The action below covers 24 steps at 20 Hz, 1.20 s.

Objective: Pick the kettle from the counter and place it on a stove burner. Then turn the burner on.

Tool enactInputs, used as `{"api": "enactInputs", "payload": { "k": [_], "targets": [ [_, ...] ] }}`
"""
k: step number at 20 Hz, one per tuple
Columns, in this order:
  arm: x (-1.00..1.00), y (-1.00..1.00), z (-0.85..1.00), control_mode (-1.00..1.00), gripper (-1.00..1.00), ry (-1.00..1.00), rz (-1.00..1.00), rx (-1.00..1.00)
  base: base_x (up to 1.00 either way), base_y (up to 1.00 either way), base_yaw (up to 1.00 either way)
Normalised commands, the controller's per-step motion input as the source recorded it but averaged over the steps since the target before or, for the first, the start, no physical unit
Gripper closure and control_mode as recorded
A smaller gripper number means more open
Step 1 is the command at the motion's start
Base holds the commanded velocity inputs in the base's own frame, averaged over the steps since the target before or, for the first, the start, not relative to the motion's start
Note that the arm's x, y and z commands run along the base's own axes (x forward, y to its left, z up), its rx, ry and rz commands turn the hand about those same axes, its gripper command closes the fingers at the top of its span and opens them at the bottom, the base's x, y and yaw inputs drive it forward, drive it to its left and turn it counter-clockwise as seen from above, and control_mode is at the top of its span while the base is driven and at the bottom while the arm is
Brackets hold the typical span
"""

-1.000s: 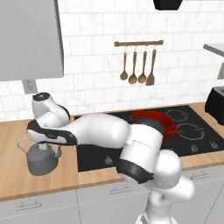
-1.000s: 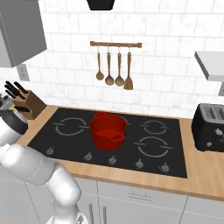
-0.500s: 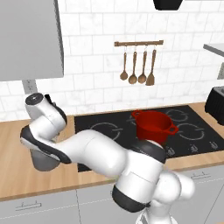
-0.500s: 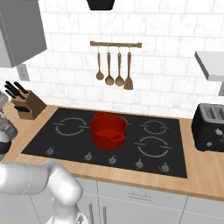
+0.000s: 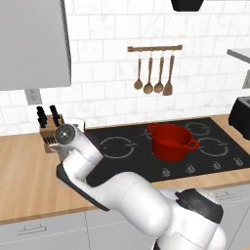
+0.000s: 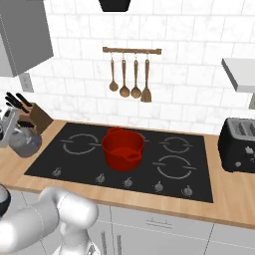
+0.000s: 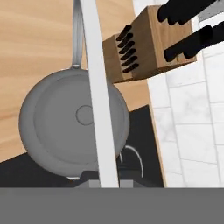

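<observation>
In the hand view the gripper point(image 7: 101, 177) sits at six o'clock, its dark tips almost hidden behind the kettle's thin arched handle point(image 7: 98, 100), which runs up the middle of the frame from between them. The jaws are clenched on that handle. Just beyond, the kettle point(image 7: 61, 122) fills the view from about seven to ten o'clock, seen from above, its small lid knob point(image 7: 84, 114) beside the handle. Below it lie the wooden counter point(image 7: 35, 39) and, at six to seven o'clock, the edge of the black cooktop point(image 7: 17, 173); whether the kettle rests on them or hangs above cannot be told here. At one o'clock stands the knife block point(image 7: 148, 46) against the white tiled wall point(image 7: 192, 113).

In the right base view the kettle point(image 6: 25, 142) shows at nine o'clock, by the left edge of the cooktop point(image 6: 89, 164), with the knife block point(image 6: 37, 117) just behind it. Toward the centre a red pot point(image 6: 123, 148) stands on the glass, and a large burner ring point(image 6: 173, 167) lies at four o'clock of it. A black toaster point(image 6: 240, 144) sits at three o'clock. Wooden utensils point(image 6: 130, 79) hang on the wall rail at twelve o'clock.
</observation>
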Motion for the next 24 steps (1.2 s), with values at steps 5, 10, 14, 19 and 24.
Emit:
{"api": "enactInputs", "payload": {
  "k": [5, 10, 14, 19, 24],
  "targets": [
    [0.48, -1.0, 0.38, -1.0, 1.0, -0.17, -0.13, 0.09, 0.0, 0.0, 0.0],
    [0.75, -0.93, 0.26, -1.0, 1.0, -0.02, -0.09, 0.14, 0.0, 0.0, 0.0],
    [1.0, -0.47, 0.01, -1.0, 1.0, 0.16, 0.0, 0.12, 0.0, 0.0, 0.0],
    [0.47, -0.04, 0.0, -1.0, 1.0, 0.25, 0.0, 0.0, 0.0, 0.0, 0.0],
    [0.09, -0.01, -0.11, -1.0, 1.0, 0.08, 0.0, -0.05, 0.0, 0.0, 0.0]
  ]
}}
